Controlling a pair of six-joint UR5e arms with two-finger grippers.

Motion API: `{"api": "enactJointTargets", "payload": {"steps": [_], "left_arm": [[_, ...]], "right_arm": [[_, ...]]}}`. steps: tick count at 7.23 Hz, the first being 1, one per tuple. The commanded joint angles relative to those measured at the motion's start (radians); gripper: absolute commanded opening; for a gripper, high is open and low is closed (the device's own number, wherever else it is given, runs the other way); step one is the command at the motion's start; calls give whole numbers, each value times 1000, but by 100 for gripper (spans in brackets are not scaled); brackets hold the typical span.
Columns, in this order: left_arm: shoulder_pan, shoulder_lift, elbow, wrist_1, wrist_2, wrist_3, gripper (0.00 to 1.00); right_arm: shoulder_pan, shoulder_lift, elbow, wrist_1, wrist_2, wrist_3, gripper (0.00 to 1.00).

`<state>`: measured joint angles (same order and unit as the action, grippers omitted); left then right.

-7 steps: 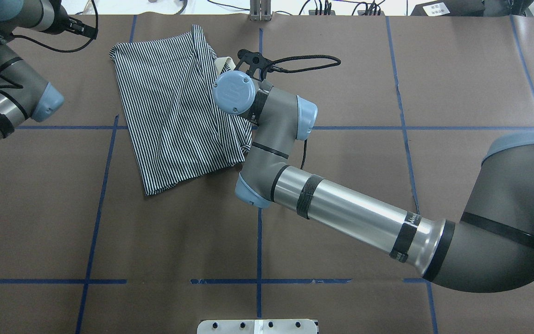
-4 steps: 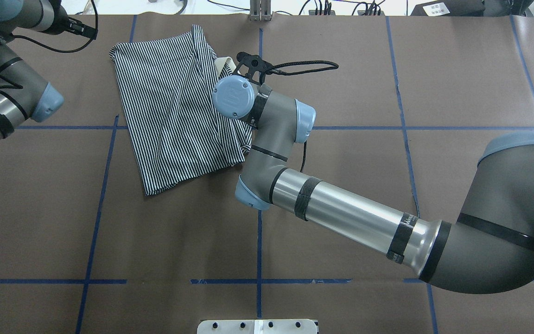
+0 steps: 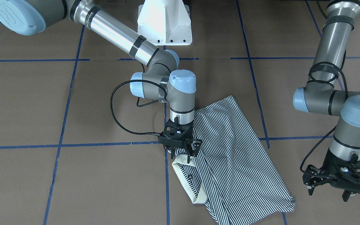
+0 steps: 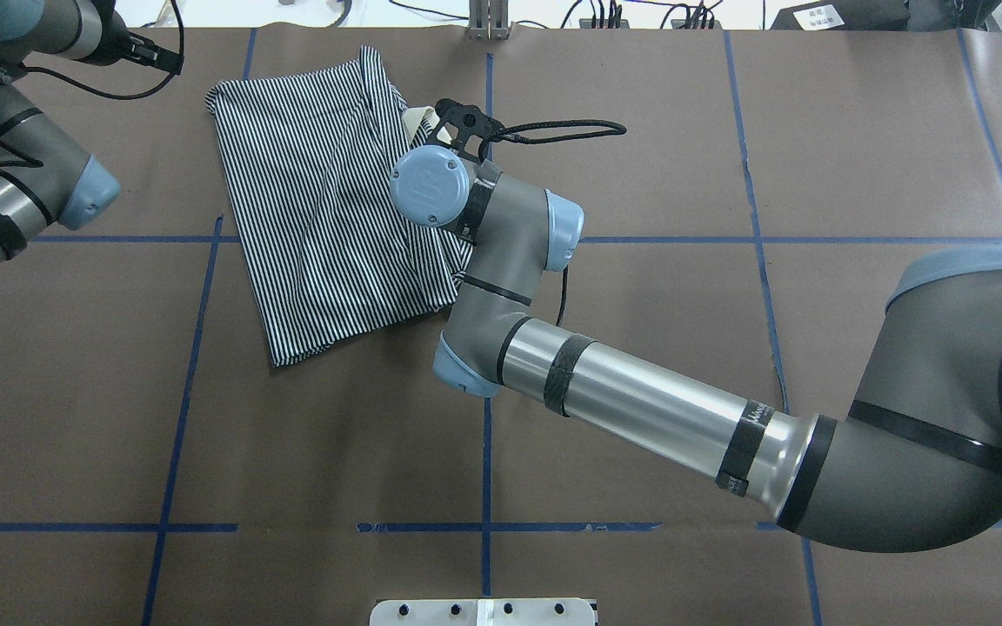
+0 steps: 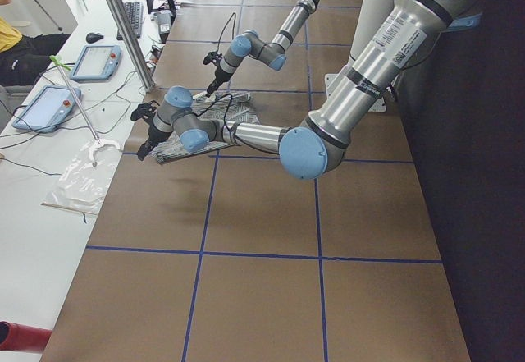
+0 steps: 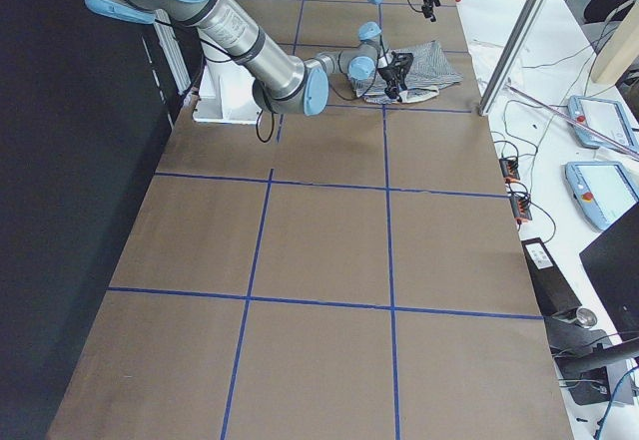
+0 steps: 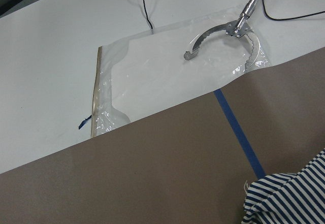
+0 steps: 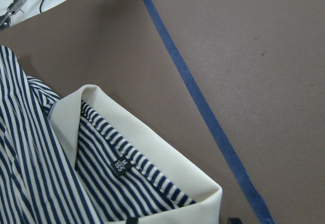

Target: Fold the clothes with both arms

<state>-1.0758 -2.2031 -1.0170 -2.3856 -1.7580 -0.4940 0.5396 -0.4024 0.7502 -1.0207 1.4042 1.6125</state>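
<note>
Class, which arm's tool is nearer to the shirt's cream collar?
Right. The right tool is open, directly at the end of the collar. The left tool hangs beyond the opposite edge of the shirt, off the fabric.

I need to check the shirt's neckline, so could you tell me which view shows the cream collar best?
The right wrist-mounted view: the cream collar is close up, neck label visible. The front-facing view shows it smaller, at the right gripper; overhead, the right arm hides nearly all of it.
</note>
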Motion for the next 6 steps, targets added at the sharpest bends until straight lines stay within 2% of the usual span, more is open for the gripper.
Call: {"api": "enactJointTargets", "payload": {"steps": [1,3,4,5,6], "left_arm": [[1,8,-6,0,0,0,100],[1,8,-8,-1,0,0,100],[1,8,-15,-1,0,-2,100],[1,17,-28,-1,0,-2,100],[1,32,-50,0,0,-2,100]], "right_arm": [[-1,1,-11,1,1,3,51],[-1,0,-12,1,-1,3,47],[0,0,-12,1,1,12,6],[3,0,-12,-2,2,15,0],[9,0,-11,-7,4,18,0]]}}
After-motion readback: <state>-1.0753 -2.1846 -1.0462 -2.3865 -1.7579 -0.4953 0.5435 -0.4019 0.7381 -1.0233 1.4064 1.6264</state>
